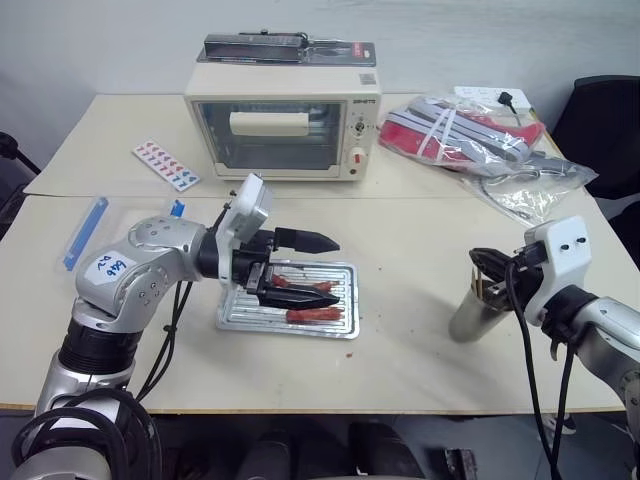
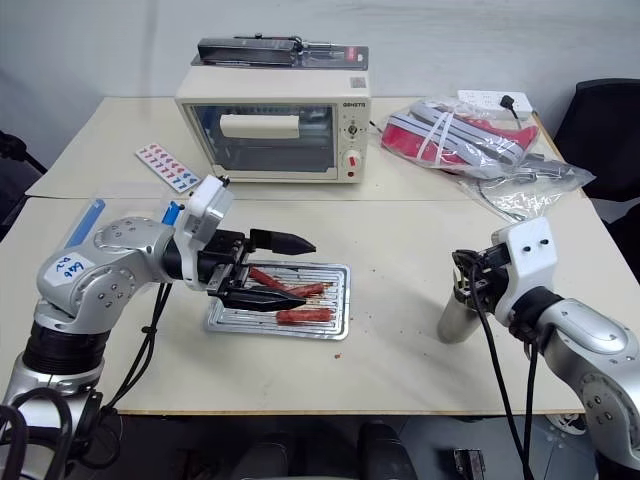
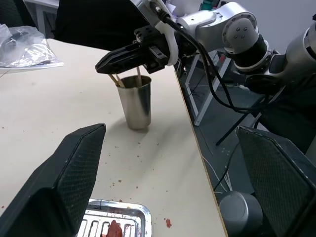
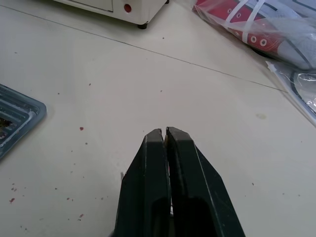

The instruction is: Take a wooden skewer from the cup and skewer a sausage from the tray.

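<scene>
Since a wooden skewer (image 3: 117, 80) is light, thin and stiff but easy to snap, it is best pinched near its upper end and drawn straight up, so that it neither bends against the rim nor tips the cup (image 1: 475, 315). That cup stands at the near right of the table, close to its edge, with a few pale sticks upright inside. The right gripper (image 3: 101, 67) sits over its mouth with its fingers pressed together, and the stick tops rise into them, so it looks clamped on one skewer. Left of centre and a little farther in lies the tray (image 1: 290, 328), its ribbed floor carrying three reddish-brown sausages. The sausage (image 1: 312, 316) nearest the front edge lies straight; it is likely soft, greasy and prone to roll, so it will need steadying at its middle while the point goes in lengthwise. The left gripper (image 2: 306, 272) hangs over the tray with its jaws spread wide and nothing between them. At the far side stands a cream toaster oven (image 1: 285, 135), with bagged red-and-white items (image 1: 455, 135) to its right.
</scene>
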You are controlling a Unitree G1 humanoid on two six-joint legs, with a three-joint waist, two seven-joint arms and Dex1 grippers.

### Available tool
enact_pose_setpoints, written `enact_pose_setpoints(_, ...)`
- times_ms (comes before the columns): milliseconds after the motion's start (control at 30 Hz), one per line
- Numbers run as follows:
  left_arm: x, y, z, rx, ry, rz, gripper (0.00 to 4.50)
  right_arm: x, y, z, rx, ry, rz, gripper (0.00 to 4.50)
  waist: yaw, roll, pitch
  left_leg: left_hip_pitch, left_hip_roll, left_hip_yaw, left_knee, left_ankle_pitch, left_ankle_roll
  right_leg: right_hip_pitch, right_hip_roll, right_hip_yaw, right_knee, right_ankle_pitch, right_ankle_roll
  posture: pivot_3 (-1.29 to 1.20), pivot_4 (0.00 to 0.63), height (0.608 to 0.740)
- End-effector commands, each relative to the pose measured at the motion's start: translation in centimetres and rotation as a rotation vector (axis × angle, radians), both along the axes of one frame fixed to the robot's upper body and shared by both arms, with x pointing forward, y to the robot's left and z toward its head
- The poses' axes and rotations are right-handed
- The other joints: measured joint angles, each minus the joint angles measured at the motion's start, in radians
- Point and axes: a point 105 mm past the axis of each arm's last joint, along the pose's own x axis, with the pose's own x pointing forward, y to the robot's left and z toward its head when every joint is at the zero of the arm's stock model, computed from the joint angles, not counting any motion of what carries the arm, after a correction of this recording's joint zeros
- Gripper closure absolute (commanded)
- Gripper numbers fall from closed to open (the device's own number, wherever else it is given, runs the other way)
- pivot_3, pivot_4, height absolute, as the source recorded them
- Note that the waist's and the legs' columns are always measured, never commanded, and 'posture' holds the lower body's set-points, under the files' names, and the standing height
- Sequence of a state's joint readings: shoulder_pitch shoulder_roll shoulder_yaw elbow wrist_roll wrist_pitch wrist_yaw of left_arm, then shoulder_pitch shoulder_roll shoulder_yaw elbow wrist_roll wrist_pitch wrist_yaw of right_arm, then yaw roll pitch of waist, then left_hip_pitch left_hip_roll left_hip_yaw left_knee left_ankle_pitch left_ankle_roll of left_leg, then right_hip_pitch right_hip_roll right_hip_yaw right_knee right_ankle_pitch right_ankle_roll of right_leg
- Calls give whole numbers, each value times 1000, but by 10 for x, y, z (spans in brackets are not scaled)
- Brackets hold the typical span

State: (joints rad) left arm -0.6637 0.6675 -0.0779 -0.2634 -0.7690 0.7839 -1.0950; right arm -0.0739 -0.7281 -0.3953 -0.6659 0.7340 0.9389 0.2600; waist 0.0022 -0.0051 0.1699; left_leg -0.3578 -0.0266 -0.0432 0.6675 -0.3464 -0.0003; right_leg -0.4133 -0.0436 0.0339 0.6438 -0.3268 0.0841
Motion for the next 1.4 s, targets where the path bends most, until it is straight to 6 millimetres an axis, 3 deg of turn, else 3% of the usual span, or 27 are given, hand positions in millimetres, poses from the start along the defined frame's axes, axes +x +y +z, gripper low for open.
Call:
enact_pose_setpoints(33,-3,-3,8,-2,-59,-21,0,-2,-1,13,-8,-62,-5,4373,-1,0,0,0,0,0,0,0,0,0,0,0,0,0,0,0,150,740)
enact_pose_setpoints(367,-1,-4,6,-1,-66,-29,0,-6,-4,20,-22,-78,-19,4373,-1,0,0,0,0,0,0,0,0,0,0,0,0,0,0,0,150,740)
enact_pose_setpoints(900,1,-11,-1,-33,-74,-33,0,-1,-15,93,6,-211,-35,4373,-2,0,0,-1,0,0,0,0,0,0,0,0,0,0,0,0,150,740)
enact_pose_setpoints(1100,5,-7,-5,-53,-74,37,0,6,1,139,125,-297,29,4373,-7,1,0,-1,0,1,0,0,0,-2,0,0,0,0,0,0,150,740)
enact_pose_setpoints(1300,11,-6,-5,-98,-90,140,0,15,14,152,242,-275,83,4373,-2,0,0,-5,1,0,0,0,0,-3,0,-1,1,0,0,0,150,740)
enact_pose_setpoints(1400,25,-5,-1,-156,-126,272,0,26,34,155,397,-232,145,4373,-3,0,0,-13,1,-1,7,0,1,-9,-1,-1,3,1,1,0,150,740)
